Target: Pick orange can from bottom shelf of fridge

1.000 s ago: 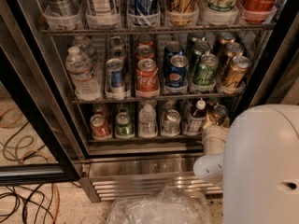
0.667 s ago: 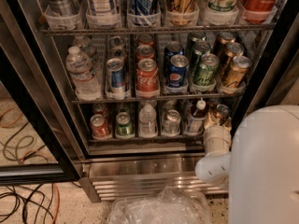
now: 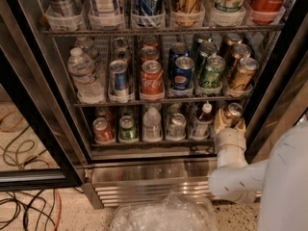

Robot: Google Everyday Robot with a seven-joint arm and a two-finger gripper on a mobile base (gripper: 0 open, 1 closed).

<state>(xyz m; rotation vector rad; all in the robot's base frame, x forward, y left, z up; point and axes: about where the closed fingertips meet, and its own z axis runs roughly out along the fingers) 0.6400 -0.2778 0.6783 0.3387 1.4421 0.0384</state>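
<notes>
The fridge (image 3: 269,81) stands open with wire racks full of drinks. Above the bottom shelf (image 3: 154,141) the coppery-orange can (image 3: 234,111) is held at the far right, its silver top showing. My gripper (image 3: 230,125) is at the end of the white arm, right at this can and covering its lower body. To the can's left on the bottom shelf stand a small bottle (image 3: 204,119), a silver can (image 3: 176,125), a water bottle (image 3: 152,123), a green can (image 3: 127,128) and a red can (image 3: 102,130).
The middle rack holds a red cola can (image 3: 152,80), a blue can (image 3: 183,74), green and gold cans and water bottles. The black door frame (image 3: 38,129) is at left, the ribbed steel grille (image 3: 144,189) below. Cables (image 3: 24,211) lie on the floor; crinkled clear plastic (image 3: 163,215) is in front.
The white arm and gripper have shifted a little up and to the right, lifting the orange can. The other drinks have not moved.
</notes>
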